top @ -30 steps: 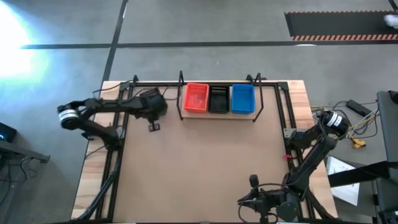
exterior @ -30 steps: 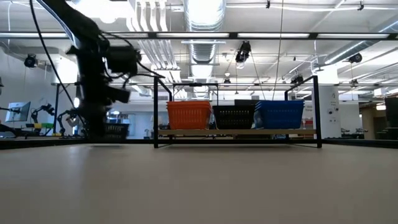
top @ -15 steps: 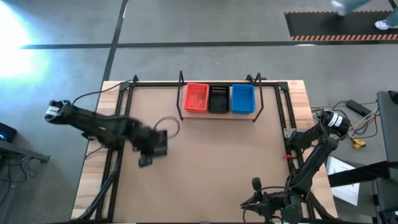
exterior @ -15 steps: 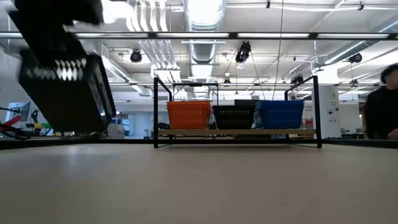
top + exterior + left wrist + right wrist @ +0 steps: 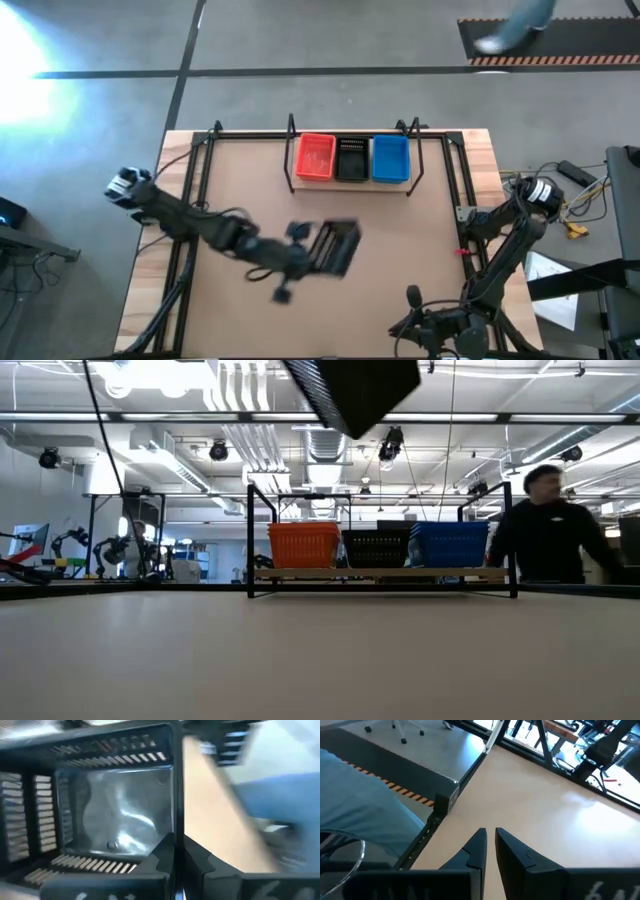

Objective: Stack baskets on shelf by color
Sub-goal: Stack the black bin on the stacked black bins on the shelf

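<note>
The left gripper [image 5: 305, 255] pinched the thin wall of a black basket [image 5: 336, 247] of slotted plastic with a glossy floor, carried in the air above the table [image 5: 400, 280], in front of the shelf [image 5: 380, 573]. On that pale plank between black wire posts sat an orange basket [image 5: 316, 157], another black one [image 5: 351, 158] and a blue basket [image 5: 390, 158], side by side. The right gripper [image 5: 490, 851], fingers nearly together and empty, waited at the table's near edge, far from the shelf. A person [image 5: 548, 540] stood behind it.

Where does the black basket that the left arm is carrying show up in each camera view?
High view: black basket mid-table, at the left pincer.
Low view: top centre, above the shelf.
Left wrist view: fills the left half.
Right wrist view: not in it.
Shared landmark: the shelf.
</note>
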Robot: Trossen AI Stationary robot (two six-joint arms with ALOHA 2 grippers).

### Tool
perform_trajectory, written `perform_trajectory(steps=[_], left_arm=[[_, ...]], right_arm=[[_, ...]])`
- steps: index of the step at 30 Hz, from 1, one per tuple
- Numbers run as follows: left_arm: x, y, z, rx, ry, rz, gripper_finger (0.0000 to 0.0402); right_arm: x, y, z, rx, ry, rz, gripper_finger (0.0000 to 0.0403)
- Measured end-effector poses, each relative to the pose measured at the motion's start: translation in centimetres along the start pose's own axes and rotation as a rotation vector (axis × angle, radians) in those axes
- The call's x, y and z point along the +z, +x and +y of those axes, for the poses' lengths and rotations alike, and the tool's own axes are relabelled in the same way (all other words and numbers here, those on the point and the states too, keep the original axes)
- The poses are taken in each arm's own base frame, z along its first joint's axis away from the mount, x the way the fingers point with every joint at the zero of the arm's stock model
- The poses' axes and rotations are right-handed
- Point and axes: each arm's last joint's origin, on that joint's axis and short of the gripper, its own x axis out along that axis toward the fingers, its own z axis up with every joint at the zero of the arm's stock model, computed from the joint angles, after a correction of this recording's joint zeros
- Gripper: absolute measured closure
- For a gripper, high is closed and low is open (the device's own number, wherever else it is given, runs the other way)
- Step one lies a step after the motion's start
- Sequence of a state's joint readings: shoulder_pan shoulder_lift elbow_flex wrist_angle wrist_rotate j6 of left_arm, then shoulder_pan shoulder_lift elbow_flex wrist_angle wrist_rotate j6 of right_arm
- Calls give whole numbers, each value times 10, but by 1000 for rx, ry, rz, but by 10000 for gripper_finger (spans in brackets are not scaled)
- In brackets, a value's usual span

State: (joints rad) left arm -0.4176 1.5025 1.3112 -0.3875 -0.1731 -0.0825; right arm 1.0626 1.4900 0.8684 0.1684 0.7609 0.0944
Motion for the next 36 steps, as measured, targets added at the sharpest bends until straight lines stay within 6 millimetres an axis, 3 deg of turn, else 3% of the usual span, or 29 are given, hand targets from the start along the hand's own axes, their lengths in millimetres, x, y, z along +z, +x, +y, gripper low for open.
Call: perform_trajectory(steps=[4, 8, 14, 18, 24, 36], left_arm=[[28, 22, 40, 156, 102, -1, 402], [41, 35, 101, 256, 116, 33, 402], [20, 59, 197, 298, 38, 134, 402], [-8, 78, 238, 375, 40, 245, 402], [-32, 95, 257, 431, 22, 339, 401], [-38, 99, 257, 429, 19, 347, 401]], right_arm=[[3, -2, -2, 1, 8, -9, 371], [3, -3, -2, 1, 15, -11, 371], [3, -3, -2, 1, 47, -10, 371], [2, -3, -2, 1, 61, -7, 371], [0, -2, -2, 0, 65, -2, 371], [-3, 0, 0, -1, 56, 7, 371]])
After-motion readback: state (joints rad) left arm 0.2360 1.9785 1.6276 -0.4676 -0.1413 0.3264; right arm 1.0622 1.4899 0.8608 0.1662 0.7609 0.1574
